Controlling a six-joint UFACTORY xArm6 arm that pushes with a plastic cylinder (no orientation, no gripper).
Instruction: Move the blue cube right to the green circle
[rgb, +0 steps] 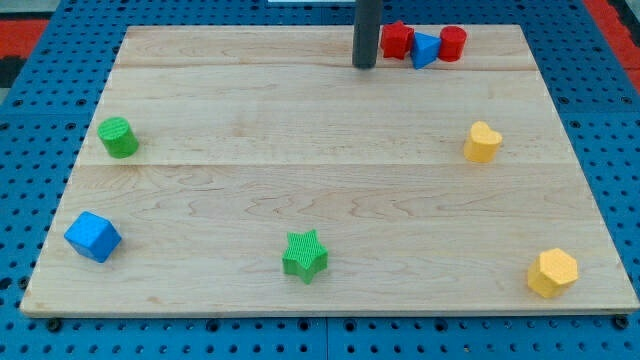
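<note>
The blue cube lies just below the green circle, far down-left of my tip; the rod has no jaws.

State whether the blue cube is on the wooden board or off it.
On. The blue cube sits wholly on the board, near its lower left corner, below the green circle.

Count on the surface: eight blocks.

Blue, two: one cube, one triangular block.
Red, two: one star-like block, one cylinder.
Green, two: one cylinder, one star.
Yellow, two: one heart-like block, one hexagon.
</note>
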